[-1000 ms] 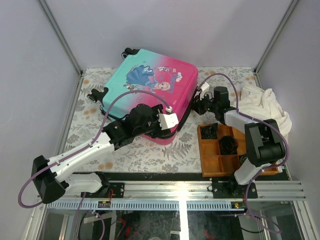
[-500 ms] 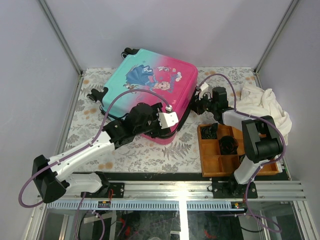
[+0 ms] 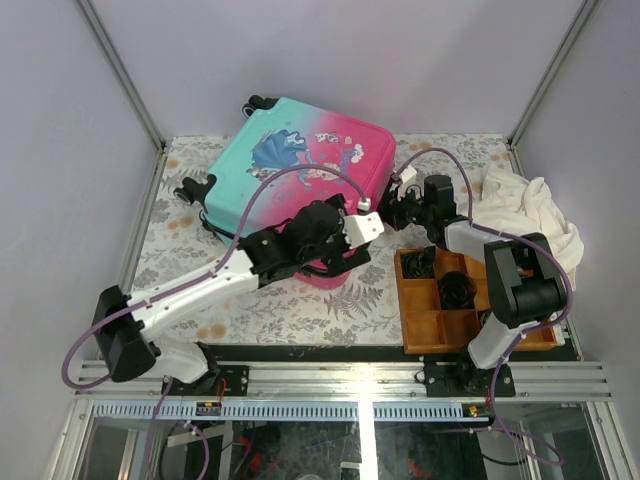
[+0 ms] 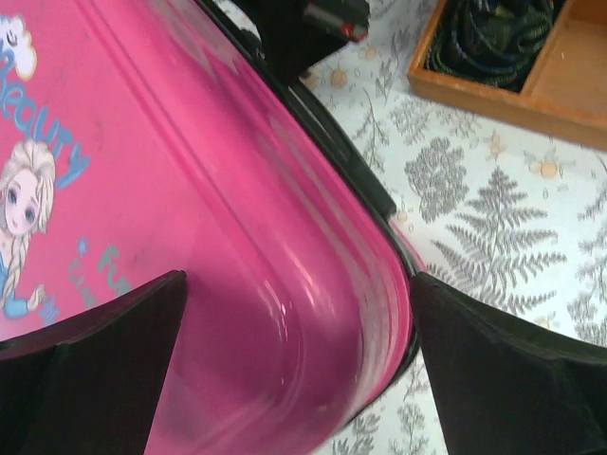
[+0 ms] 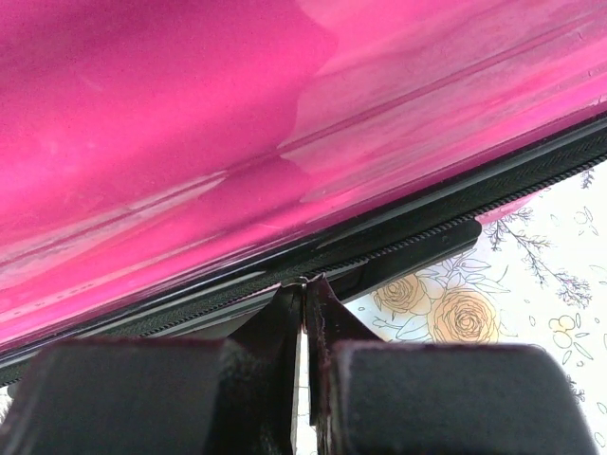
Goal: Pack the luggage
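I see the luggage lying flat and closed at the back middle of the table, its pink and teal printed shell upward and its wheels toward the far left; my left gripper hangs over the near right pink corner, its fingers wide apart, one on each side of the corner and holding nothing; my right gripper is at the right side of the case, its fingers pressed together with the tips against the black zipper band; I cannot tell if a zipper pull is between them. The left arm lies across the front edge of the case and hides part of it from above. Just beside that pink corner is a wooden tray with compartments; black cables lie coiled in its far ones; the right arm reaches over the tray. A crumpled white cloth lies at the far right, behind the tray and apart from the case.
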Motion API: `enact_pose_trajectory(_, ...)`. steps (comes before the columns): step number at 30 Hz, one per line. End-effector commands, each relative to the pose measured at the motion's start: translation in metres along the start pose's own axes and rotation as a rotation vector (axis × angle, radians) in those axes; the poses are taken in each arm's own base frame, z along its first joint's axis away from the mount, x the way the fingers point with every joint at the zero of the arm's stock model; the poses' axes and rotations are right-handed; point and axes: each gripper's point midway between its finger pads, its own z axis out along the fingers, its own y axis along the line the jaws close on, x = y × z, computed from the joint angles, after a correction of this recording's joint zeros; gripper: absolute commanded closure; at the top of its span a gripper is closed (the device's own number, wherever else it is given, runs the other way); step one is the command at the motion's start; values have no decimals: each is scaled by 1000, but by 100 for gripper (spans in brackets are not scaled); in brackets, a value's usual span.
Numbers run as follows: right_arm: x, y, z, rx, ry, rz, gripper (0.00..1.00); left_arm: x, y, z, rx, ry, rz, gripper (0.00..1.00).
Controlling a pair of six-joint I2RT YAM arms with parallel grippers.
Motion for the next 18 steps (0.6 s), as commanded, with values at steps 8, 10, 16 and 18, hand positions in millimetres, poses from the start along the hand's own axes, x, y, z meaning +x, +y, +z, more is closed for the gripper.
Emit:
enact_pose_trajectory(8, -13, 34, 2, -49, -19, -11, 100, 15, 32, 23, -186, 83, -10, 16)
enact_pose_trajectory(10, -15, 41, -1, -54, -26, -10, 100, 37, 41, 10, -205, 125, 5, 24)
enact_pose_trajectory(16, -4, 81, 3, -119, -6, -5, 100, 117, 60, -34, -167, 262, 17, 31)
enact_pose_trajectory(18, -2, 99, 6, -152, 2, 5, 100, 140, 62, -49, -151, 291, 42, 33)
